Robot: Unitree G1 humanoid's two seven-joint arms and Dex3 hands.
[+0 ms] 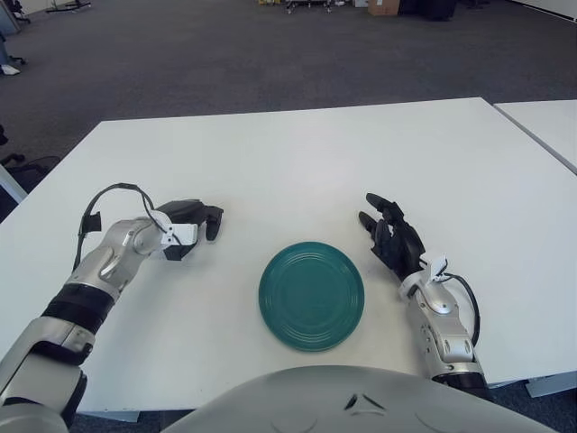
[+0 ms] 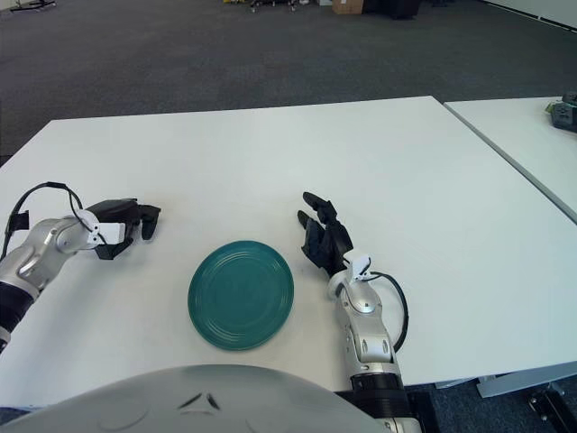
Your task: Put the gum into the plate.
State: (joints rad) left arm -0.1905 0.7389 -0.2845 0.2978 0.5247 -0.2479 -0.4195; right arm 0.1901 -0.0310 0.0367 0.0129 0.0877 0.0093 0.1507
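Observation:
A round teal plate [image 1: 311, 295] lies on the white table [image 1: 297, 153], near its front edge and between my two hands. It holds nothing. I see no gum in either view. My left hand [image 1: 191, 225] is low over the table to the left of the plate, about a hand's width from its rim; anything under its palm is hidden. My right hand [image 1: 389, 233] is just right of the plate, fingers spread and holding nothing. The plate also shows in the right eye view [image 2: 241, 294].
A second white table [image 1: 545, 126] stands at the right, with a narrow gap between the two. Dark carpet lies beyond the far edge. My own grey torso [image 1: 361, 401] covers the table's front edge.

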